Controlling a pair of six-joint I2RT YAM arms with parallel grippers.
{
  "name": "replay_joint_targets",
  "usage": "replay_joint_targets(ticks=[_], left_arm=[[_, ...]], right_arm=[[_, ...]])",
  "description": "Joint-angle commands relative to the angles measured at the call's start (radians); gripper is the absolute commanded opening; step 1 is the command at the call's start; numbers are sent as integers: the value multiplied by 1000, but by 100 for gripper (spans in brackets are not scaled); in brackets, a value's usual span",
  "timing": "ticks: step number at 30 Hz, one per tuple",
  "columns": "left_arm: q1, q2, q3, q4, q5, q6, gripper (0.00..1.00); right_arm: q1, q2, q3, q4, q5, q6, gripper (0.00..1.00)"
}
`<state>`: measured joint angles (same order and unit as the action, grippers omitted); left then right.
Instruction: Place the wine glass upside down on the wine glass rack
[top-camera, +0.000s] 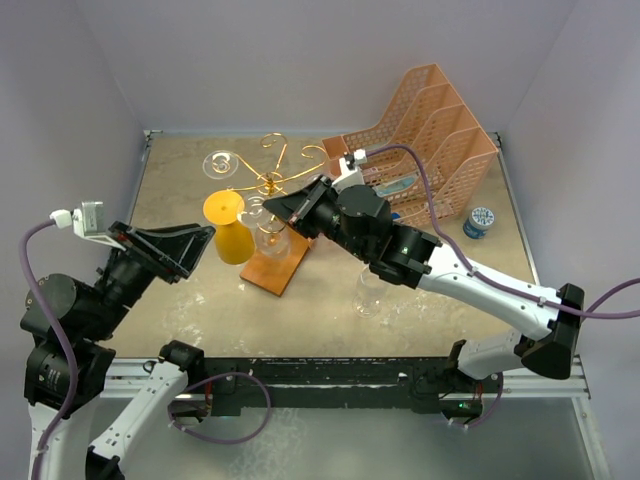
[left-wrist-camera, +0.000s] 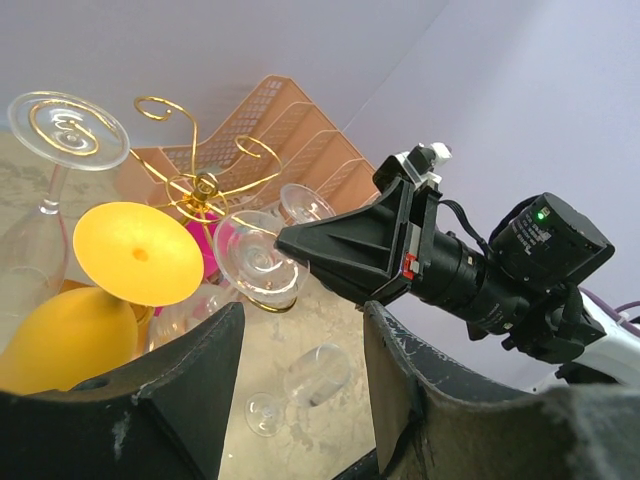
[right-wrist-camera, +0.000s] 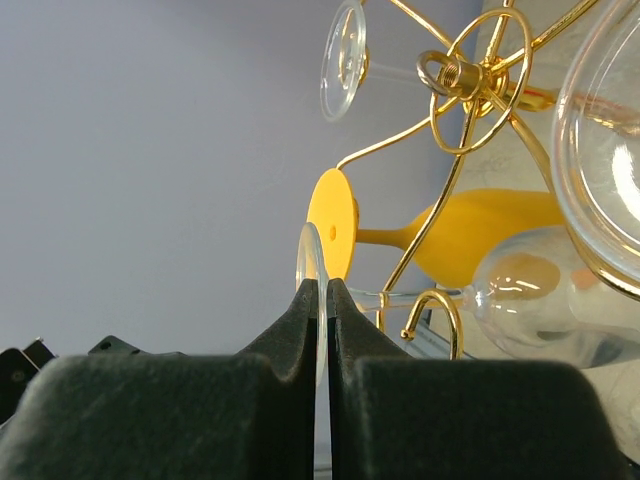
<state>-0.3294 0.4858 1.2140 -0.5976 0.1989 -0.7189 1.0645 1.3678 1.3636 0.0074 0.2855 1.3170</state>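
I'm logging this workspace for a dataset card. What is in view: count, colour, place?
wine glass rack: one, gold wire with copper-brown base, table centre.
held wine glass: one, clear, at the rack.
yellow wine glass: one, yellow, upside down on the rack's left.
far-left clear glass: one, clear, hanging on the rack.
middle clear glass: one, clear, by the rack's post.
upright glass: one, clear, standing right of the rack.
file organiser: one, peach, far right.
round tub: one, blue-white, right side.
table: one, beige.
left gripper: one, black, jaws open, beside yellow wine glass.
right gripper: one, black, shut on held wine glass.
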Motion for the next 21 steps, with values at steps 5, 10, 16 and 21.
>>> replay_joint_targets(ticks=[5,10,16,21], left_arm=[[-1,-3,46,-9,-51,22,48],[-2,16,78,-52,-67,41,48],[-2,10,76,-61,-86,46,48],[-2,6,72,-67,-97,44,48]], right_arm=[[-6,-84,-27,90,-34,-14,0],[-9,-108,-53,87,-47,-13,0],[-11,-140,-80,76,-24,-10,0],[-11,-166,-94,57,18,-18,0]])
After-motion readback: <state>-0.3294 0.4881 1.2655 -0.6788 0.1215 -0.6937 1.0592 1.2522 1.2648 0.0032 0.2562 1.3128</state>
